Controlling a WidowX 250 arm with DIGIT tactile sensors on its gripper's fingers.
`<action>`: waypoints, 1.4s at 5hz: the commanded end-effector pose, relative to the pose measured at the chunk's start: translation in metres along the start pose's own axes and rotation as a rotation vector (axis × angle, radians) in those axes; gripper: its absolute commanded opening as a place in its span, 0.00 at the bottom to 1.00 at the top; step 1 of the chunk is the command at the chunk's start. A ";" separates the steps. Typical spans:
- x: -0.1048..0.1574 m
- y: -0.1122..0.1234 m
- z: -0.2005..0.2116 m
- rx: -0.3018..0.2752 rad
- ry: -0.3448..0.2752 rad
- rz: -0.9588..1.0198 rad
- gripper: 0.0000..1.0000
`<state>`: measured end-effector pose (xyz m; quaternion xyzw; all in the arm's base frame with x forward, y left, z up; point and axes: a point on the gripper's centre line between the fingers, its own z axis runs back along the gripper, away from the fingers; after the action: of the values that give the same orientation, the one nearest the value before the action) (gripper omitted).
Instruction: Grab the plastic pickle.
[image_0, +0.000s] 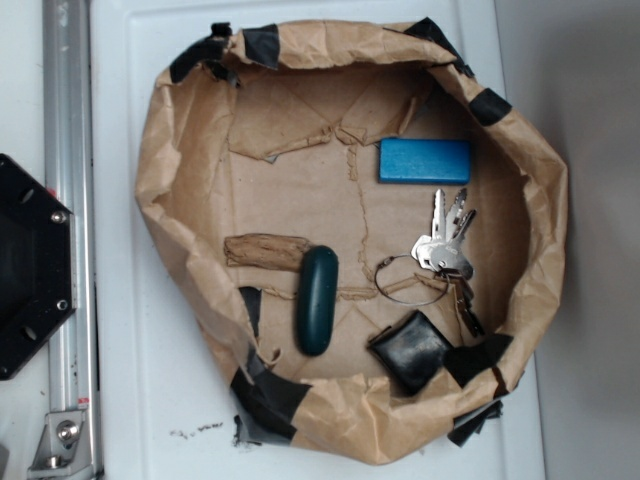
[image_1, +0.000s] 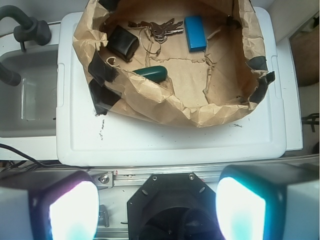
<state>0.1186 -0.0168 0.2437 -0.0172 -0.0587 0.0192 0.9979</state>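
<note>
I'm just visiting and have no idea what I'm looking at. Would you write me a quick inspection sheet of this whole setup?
Surface: white plastic board carrying a crumpled brown paper nest patched with black tape.
Job's things: plastic pickle, dark teal, lying free on the paper floor near the nest's wall, untouched.
Clutter: blue block, bunch of keys on a wire ring, black pouch; all apart from the pickle.
Gripper: gripper open, well outside the nest, holding nothing.
Cables: dark cables at the wrist view's left edge.
Surroundings: metal rail, black robot base, sink with a dark grey faucet.
</note>
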 end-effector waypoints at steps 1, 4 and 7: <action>0.000 0.000 0.000 0.000 0.000 0.000 1.00; 0.088 -0.007 -0.076 -0.420 -0.152 0.568 1.00; 0.081 0.004 -0.123 -0.338 0.008 0.866 1.00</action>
<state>0.2143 -0.0218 0.1264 -0.1998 -0.0350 0.4233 0.8830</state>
